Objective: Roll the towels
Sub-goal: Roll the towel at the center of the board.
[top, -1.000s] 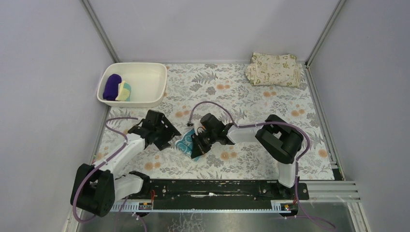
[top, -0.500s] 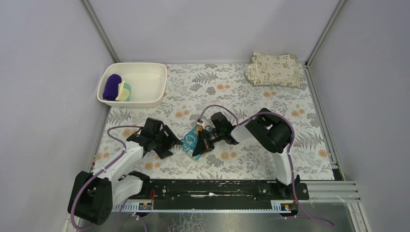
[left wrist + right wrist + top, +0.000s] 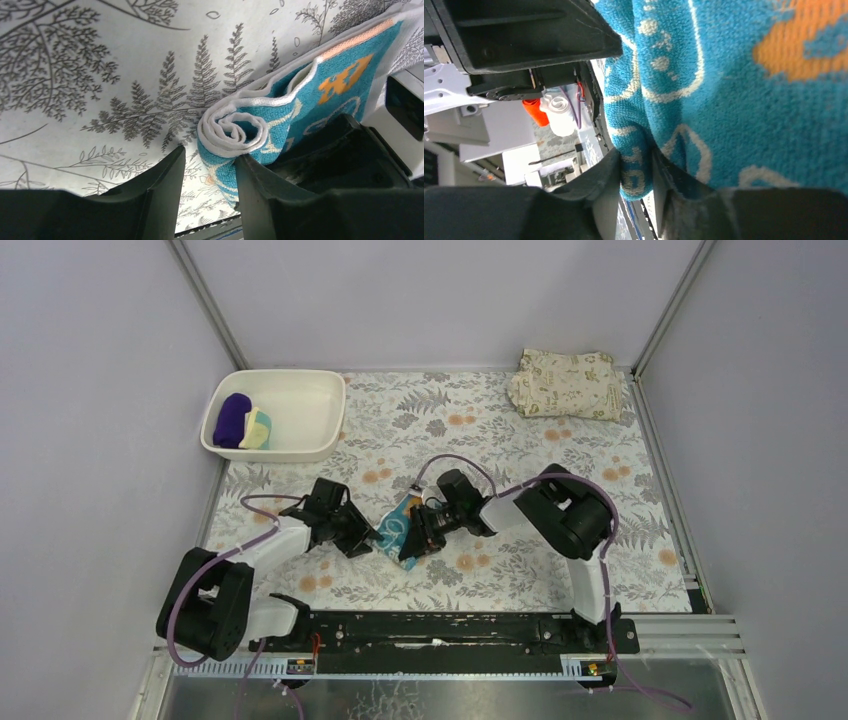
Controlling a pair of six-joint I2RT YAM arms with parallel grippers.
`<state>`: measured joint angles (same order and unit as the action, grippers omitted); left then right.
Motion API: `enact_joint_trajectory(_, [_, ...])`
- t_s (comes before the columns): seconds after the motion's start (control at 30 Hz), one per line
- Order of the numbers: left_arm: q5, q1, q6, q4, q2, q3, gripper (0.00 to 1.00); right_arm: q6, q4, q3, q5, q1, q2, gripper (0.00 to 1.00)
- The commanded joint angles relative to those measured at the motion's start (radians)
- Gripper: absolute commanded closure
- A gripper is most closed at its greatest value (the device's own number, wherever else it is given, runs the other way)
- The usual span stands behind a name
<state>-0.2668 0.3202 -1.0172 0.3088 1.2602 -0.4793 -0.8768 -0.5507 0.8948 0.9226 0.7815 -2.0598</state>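
Both arms stretch low toward the middle, the left arm (image 3: 272, 546) reaching right from its near-left base and the right arm (image 3: 506, 510) folded at the elbow with its forearm pointing left, so the two wrists meet tip to tip. The left gripper (image 3: 365, 538) holds its fingers (image 3: 159, 187) apart around the rolled end of the teal towel (image 3: 398, 530), the cloth against one finger only. The right gripper (image 3: 416, 536), seen from its wrist camera, is opening, with a fold of the same cloth loose between its fingers (image 3: 600, 192).
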Motion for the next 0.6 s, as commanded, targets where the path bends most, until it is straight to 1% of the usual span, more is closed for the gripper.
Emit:
enact_joint_trajectory(0.0, [0.063, 0.013, 0.009, -0.028, 0.052, -0.012, 0.60, 0.155, 0.219, 0.038, -0.142, 0.010, 0.112, 0.60])
enact_joint_trajectory(0.13, [0.084, 0.023, 0.019, -0.008, 0.094, -0.032, 0.59, 0.315, 0.447, 0.098, -0.316, 0.065, 0.209, 0.49])
enact_joint_trajectory(0.23, [0.093, 0.032, 0.020, -0.003, 0.122, -0.041, 0.58, 0.401, 0.568, 0.135, -0.492, 0.121, 0.273, 0.45])
enact_joint_trajectory(0.27, [0.096, 0.039, 0.020, -0.003, 0.127, -0.044, 0.58, 0.424, 0.597, 0.145, -0.575, 0.145, 0.291, 0.44])
enact_joint_trajectory(0.33, [0.099, 0.046, 0.019, -0.001, 0.135, -0.049, 0.58, 0.476, 0.652, 0.165, -0.717, 0.196, 0.330, 0.43])
enact_joint_trajectory(0.47, [0.109, 0.056, 0.017, 0.007, 0.141, -0.059, 0.58, 0.565, 0.703, 0.200, -0.972, 0.305, 0.374, 0.44])
enact_joint_trajectory(0.57, [0.115, 0.056, 0.017, 0.012, 0.145, -0.062, 0.57, 0.595, 0.700, 0.199, -1.093, 0.358, 0.392, 0.44])
